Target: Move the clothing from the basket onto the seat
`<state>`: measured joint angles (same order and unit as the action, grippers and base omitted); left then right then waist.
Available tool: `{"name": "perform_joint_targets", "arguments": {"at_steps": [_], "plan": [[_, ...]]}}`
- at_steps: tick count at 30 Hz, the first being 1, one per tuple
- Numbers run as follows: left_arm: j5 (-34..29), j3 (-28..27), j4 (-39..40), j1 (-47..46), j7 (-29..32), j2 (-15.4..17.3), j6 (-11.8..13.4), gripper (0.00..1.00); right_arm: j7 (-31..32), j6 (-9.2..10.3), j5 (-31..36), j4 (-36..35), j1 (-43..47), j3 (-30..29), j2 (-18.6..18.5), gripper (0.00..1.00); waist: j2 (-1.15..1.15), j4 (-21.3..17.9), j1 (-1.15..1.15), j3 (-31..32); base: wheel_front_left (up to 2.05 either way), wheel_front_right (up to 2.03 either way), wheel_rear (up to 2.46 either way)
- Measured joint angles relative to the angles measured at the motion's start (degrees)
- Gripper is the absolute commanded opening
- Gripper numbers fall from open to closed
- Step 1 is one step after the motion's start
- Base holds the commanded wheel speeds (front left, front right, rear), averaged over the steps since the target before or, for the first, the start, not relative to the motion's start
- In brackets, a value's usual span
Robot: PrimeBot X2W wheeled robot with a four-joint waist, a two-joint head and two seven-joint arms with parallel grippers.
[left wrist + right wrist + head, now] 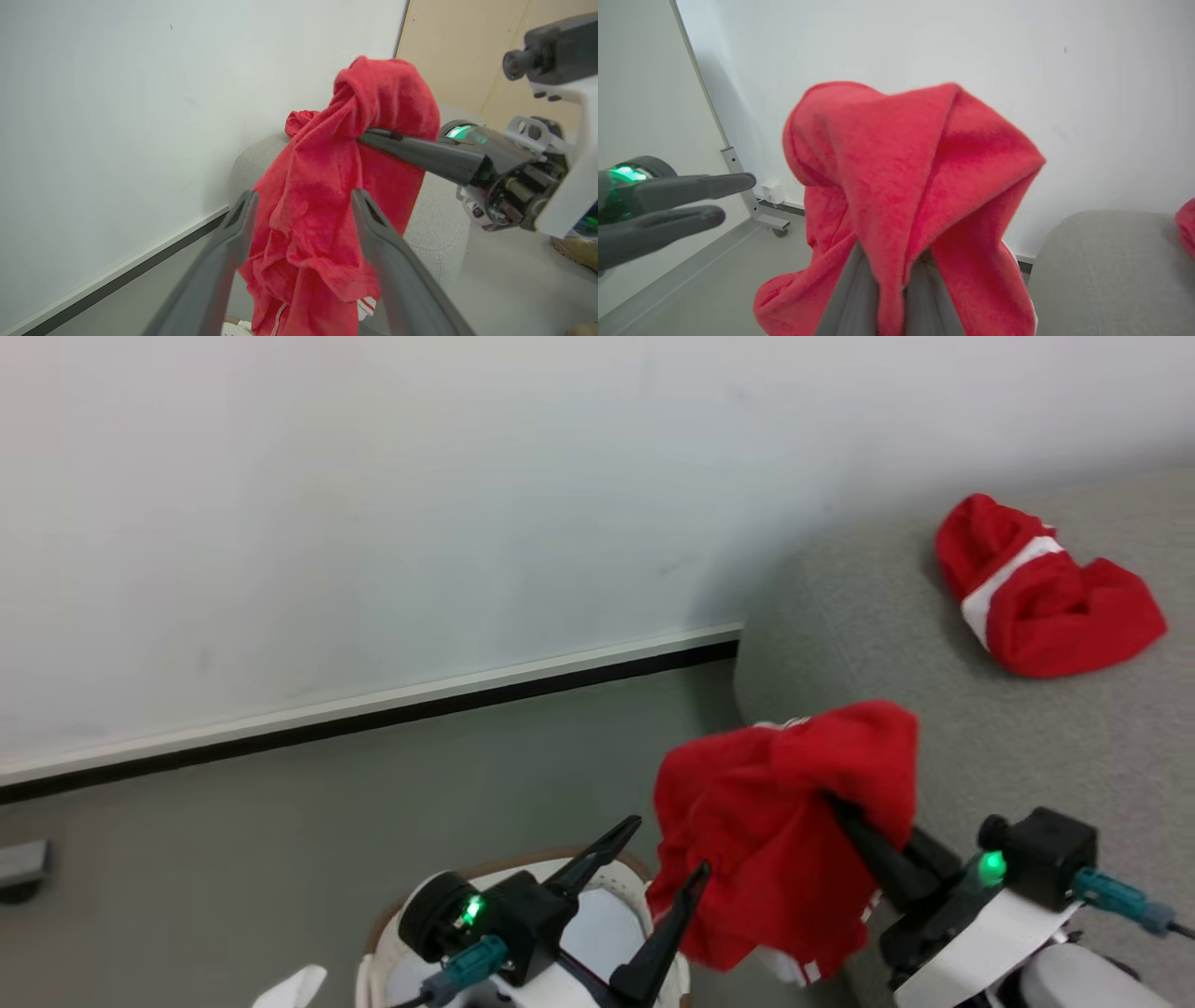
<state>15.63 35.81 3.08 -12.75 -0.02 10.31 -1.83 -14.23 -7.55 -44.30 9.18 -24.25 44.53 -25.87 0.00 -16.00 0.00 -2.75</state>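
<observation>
You have one red garment [775, 840] pinched in the right gripper [840, 807], its fingers closed on a fold near its top, so the cloth hangs in the air between the basket [611, 885] and the rounded edge of the grey seat [934, 691]. Your left gripper [669, 847] sits over the basket with its fingers spread apart, just beside the hanging cloth and gripping nothing. The other red garment [1046, 588], with its white band, lies crumpled on the seat, well apart from the held one.

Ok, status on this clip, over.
Left pincer open, empty, above basket. Right pincer shut on red garment, held up beside sofa. Other garment on sofa. Nothing seen in the way.
</observation>
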Motion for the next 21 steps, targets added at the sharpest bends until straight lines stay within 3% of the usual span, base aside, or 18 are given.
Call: {"name": "perform_joint_targets", "arguments": {"at_steps": [13, 21], "plan": [[-0.62, 3.13, -6.75, -0.38, -5.08, -2.99, 0.01, 1.00, -0.41, 0.00, 2.45, -3.96, 5.67, -10.38, -2.40, 0.00, 0.00, -10.12, 0.00, -1.67, 0.00, 0.00, 0.00], [-1.12, 3.58, -8.23, -3.00, -5.19, -3.55, -0.15, 1.00, -0.45, 0.00, 2.94, -3.52, 6.72, -16.44, 0.74, 0.00, 0.00, -11.34, 0.00, -5.13, 0.00, 0.00, 0.00]]}}
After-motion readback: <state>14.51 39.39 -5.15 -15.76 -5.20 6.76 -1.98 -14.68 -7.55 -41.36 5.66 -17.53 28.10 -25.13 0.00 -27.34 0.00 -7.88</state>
